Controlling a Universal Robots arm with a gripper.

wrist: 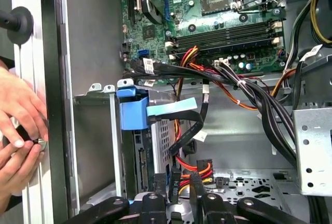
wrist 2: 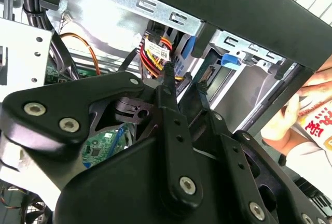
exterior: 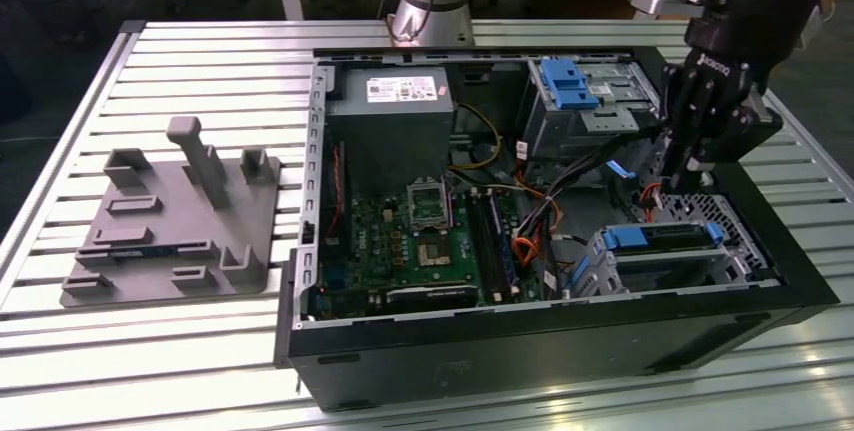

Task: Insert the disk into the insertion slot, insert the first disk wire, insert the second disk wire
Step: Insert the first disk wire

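Observation:
The disk [exterior: 663, 237], in its blue carrier [wrist: 132, 111], sits inside the insertion slot [exterior: 727, 261], a silver cage at the near right corner of the open computer case. My gripper [exterior: 663, 186] hangs just behind the cage, at the disk's rear end. In the first wrist view the gripper [wrist: 175, 183] is shut on the dark plug of the first disk wire [wrist: 193, 168], with its red, orange and yellow strands fanning out beside the fingers [wrist: 154, 185]. The second disk wire [wrist: 193, 125], a dark cable with a light blue end [wrist: 174, 108], loops free by the carrier handle.
A grey power supply [exterior: 390, 121], the green motherboard [exterior: 427, 241] and a taller bay with a blue latch [exterior: 571, 83] fill the case. Black cable bundles [wrist: 259, 97] cross near my gripper. A person's hands [wrist: 18, 130] rest at the case's outer wall. A grey fixture [exterior: 180, 221] lies on the slatted table.

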